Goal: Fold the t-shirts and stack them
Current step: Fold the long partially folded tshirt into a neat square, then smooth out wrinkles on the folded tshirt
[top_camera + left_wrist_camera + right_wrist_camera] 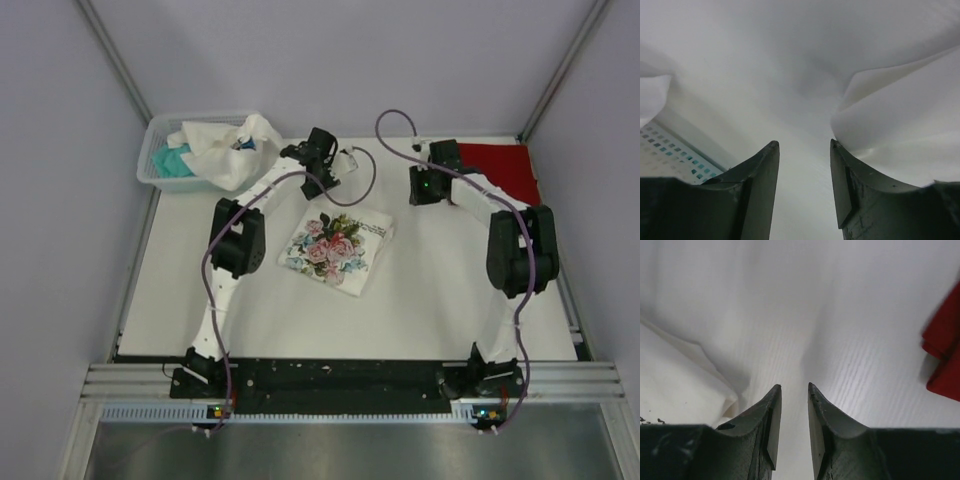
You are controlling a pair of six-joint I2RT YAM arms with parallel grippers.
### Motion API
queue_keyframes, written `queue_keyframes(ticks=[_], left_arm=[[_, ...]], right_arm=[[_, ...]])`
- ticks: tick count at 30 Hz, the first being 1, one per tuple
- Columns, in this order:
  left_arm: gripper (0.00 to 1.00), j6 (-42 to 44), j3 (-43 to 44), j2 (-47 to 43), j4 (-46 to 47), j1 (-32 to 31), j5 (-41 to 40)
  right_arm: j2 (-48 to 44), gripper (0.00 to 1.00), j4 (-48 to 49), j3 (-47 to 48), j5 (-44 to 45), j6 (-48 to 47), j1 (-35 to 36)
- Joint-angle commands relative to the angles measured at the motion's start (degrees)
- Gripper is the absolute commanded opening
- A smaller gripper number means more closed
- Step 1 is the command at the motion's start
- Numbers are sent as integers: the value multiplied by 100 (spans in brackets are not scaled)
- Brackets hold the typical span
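Top external shows the rose tee (338,250) folded at mid-bench, a red tee (510,165) flat in the far right corner, and a white tee (225,150) spilling from the basket (148,160) in the far left corner. All look light and limp, so a pinch on a doubled edge should hold best. Beside white cloth the left end effector (804,145) stands moderately open and empty. The right end effector (794,387) is narrow and empty.

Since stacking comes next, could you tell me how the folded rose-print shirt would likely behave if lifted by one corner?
The rose-print shirt would probably sag and unfold, since it is soft cloth folded flat in loose layers. It looks light, so a push would likely bunch it on the smooth table.
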Motion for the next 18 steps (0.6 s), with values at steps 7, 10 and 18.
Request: queue_keyframes(ticks=[7, 10, 18], left_arm=[[52, -709, -1263, -1772, 864, 250, 919], [45, -1007, -1817, -2107, 864, 216, 2124], [39, -1921, -1276, -1055, 224, 224, 2156]], right_arm=[[-1572, 22, 859, -1199, -970, 1961, 414], [-1714, 11, 2044, -1929, -1699, 2802, 592], [-449, 6, 2147, -1713, -1457, 3553, 583]])
